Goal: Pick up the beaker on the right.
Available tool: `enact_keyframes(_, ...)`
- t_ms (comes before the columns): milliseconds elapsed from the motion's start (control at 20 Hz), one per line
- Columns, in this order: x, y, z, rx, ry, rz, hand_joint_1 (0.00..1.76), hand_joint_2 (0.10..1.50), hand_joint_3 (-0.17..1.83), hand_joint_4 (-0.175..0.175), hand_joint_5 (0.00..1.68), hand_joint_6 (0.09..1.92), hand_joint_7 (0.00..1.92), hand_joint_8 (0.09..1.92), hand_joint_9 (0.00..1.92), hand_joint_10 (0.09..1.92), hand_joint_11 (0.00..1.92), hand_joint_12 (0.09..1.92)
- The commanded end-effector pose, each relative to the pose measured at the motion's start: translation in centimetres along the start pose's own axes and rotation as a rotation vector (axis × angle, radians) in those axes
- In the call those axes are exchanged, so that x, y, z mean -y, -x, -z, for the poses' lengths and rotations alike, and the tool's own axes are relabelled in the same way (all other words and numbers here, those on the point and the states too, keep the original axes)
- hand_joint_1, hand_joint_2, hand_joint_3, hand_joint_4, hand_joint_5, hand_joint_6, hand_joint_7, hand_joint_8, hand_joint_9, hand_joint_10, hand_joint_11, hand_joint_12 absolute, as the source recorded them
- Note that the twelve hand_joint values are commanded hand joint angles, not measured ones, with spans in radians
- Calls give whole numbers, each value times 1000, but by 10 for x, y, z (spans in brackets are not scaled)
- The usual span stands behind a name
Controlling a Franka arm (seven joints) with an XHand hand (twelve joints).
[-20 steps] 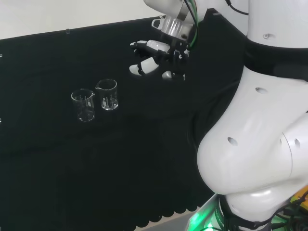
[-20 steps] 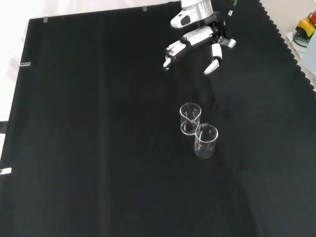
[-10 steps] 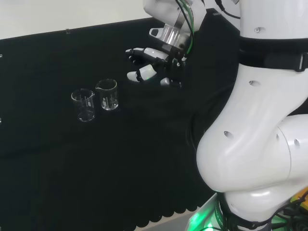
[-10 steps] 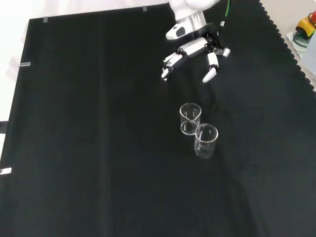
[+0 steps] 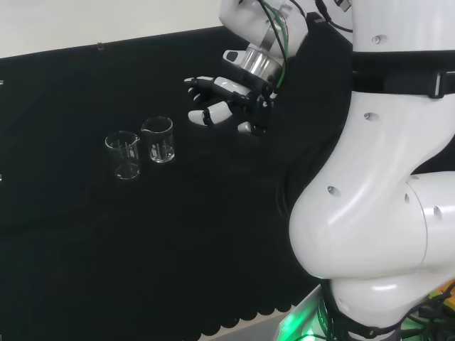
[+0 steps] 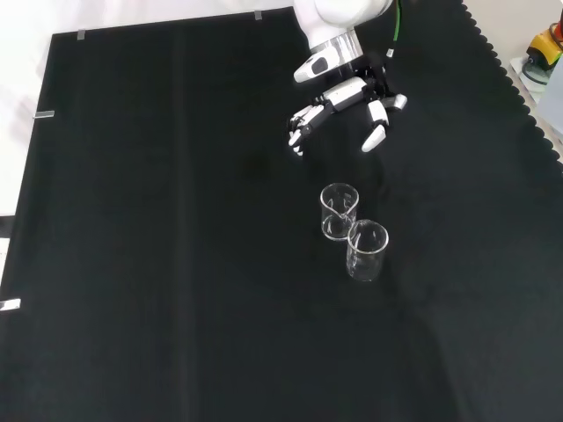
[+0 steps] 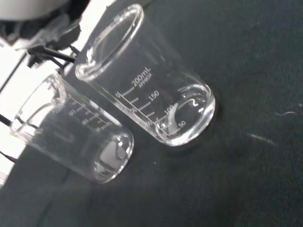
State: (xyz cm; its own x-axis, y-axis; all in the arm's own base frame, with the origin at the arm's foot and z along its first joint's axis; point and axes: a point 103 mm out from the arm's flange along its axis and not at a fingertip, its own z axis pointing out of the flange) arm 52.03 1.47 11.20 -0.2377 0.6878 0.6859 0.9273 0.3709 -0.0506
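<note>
Two clear glass beakers stand upright and close together on the black cloth. In the head view one beaker (image 5: 161, 140) is to the right and the other (image 5: 124, 155) to its left. In the front view the first beaker (image 6: 339, 212) is the farther one and the second (image 6: 367, 251) the nearer. The wrist view has both close up, the larger-looking beaker (image 7: 144, 97) beside the other beaker (image 7: 71, 132). My hand (image 5: 226, 99) hangs above the cloth to the right of the beakers in the head view, open, fingers spread and relaxed, touching nothing. In the front view the hand (image 6: 347, 94) is beyond the beakers.
The arm's white links (image 5: 384, 185) stand at the right of the head view. The cloth's scalloped edge (image 6: 515, 88) runs down the right of the front view, with a coloured object (image 6: 544, 48) beyond it.
The hand has come lower and closer to the beakers, moving left in the head view and nearer in the front view. Its fingers stay open. The beakers have not moved.
</note>
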Motion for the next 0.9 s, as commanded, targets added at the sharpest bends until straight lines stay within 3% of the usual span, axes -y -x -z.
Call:
enact_keyframes(50,-3,7,-18,-147,32,39,862,330,1062,-78,326,87,288,666,414,659,0,1332)
enact_keyframes(300,-11,1,-31,-159,6,57,927,313,1109,-78,375,87,300,667,431,635,0,1348)
enact_keyframes(500,-7,7,-25,-173,0,64,957,291,1158,-78,390,87,300,666,436,623,0,1350)
enact_keyframes(550,-12,3,-32,-126,-57,48,959,288,1166,-78,393,87,301,666,437,621,0,1351)
enact_keyframes(650,-22,-6,-45,-104,-69,50,964,284,1174,-78,396,87,304,667,438,620,0,1351)
enact_keyframes(900,-29,-14,-60,-162,-60,73,971,280,1181,-79,388,87,310,669,441,619,0,1352)
